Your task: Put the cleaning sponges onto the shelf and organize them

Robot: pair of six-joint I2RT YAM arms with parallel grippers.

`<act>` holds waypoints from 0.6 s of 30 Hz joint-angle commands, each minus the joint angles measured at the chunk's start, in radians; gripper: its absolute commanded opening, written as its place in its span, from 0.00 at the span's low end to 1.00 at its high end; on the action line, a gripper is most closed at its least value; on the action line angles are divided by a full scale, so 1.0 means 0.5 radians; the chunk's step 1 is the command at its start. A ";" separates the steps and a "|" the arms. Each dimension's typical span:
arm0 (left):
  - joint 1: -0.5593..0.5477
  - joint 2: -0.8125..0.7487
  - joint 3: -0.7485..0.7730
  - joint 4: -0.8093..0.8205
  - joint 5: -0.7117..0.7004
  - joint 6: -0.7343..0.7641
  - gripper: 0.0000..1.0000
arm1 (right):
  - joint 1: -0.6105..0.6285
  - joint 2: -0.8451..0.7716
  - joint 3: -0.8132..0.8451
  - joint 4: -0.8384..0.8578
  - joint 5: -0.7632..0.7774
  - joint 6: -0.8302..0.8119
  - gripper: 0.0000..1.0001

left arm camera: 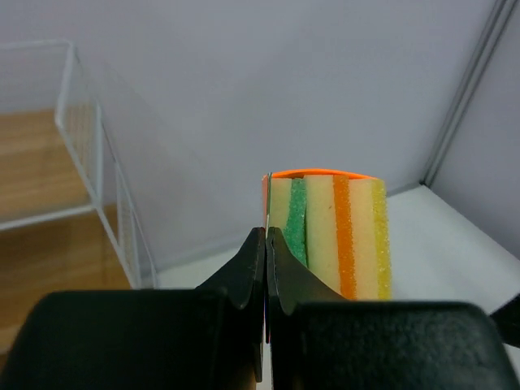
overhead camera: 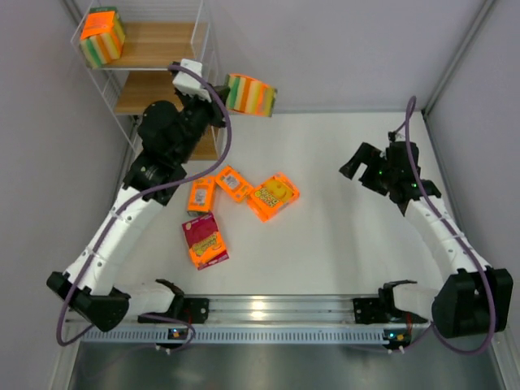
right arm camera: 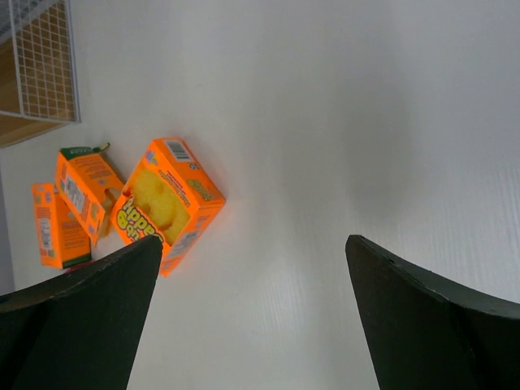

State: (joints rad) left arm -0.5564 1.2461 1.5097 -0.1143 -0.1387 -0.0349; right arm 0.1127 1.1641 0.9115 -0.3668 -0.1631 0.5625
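The left claw (left arm camera: 266, 244) is pinching shut on the thin orange edge of a striped pack (left arm camera: 329, 236). It is holding the pack in the air just right of the shelf (overhead camera: 162, 36), at the far left of the table (overhead camera: 349, 244). The left wrist view is showing only that pack's side: yellow, green and orange stripes under an orange top, with no writing facing the camera. The pack's lower part is hiding behind the fingers.

A second striped pack (overhead camera: 101, 36) is sitting at the left end of the shelf's top board, its print too small to read. The left arm is covering much of the lower boards.

Four more packs are lying close together left of the table's centre: a yellow-faced pack (overhead camera: 274, 197), a right narrow pack (overhead camera: 234, 184), a left narrow pack (overhead camera: 201, 195), and a red-faced pack (overhead camera: 205, 240) nearest the arms.

From the right wrist, the yellow-faced pack is showing big yellow-green letters, but a finger is cutting them off and no word is coming clear. A small white label on its end and the fine print on the narrow packs are also too small to read.

The right claw (right arm camera: 252, 240) is hanging wide open over bare table on the right, holding nothing.
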 commanded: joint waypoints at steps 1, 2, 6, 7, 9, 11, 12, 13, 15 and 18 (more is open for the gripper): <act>0.454 0.054 0.061 0.578 0.601 0.120 0.00 | -0.008 0.098 0.171 0.245 -0.164 0.044 0.99; 0.559 0.082 0.100 0.645 0.700 -0.036 0.00 | -0.002 0.123 0.198 0.249 -0.228 0.032 1.00; 0.950 0.326 0.389 0.888 0.900 -0.240 0.00 | 0.087 0.184 0.294 0.295 -0.208 -0.042 0.99; 1.066 0.370 0.495 0.997 0.915 -0.292 0.00 | 0.106 0.188 0.294 0.343 -0.196 -0.045 0.99; 1.189 0.456 0.561 1.121 0.928 -0.363 0.00 | 0.133 0.212 0.303 0.378 -0.201 -0.027 0.99; 1.312 0.575 0.604 1.344 0.876 -0.457 0.00 | 0.146 0.252 0.318 0.390 -0.229 -0.024 0.99; 1.400 0.655 0.622 1.406 0.882 -0.519 0.00 | 0.167 0.264 0.331 0.390 -0.226 -0.033 1.00; 1.441 0.686 0.628 1.467 0.873 -0.574 0.00 | 0.173 0.276 0.334 0.384 -0.226 -0.033 0.99; 1.529 0.762 0.634 1.649 0.833 -0.682 0.00 | 0.195 0.298 0.325 0.362 -0.217 -0.033 1.00; 1.551 0.833 0.653 1.652 0.839 -0.553 0.00 | 0.204 0.310 0.312 0.341 -0.199 -0.036 0.99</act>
State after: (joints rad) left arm 0.2108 1.6356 1.8050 0.5587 0.2691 -0.2977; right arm 0.1970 1.3159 1.0363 -0.2417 -0.2604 0.5594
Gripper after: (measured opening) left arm 0.022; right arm 0.993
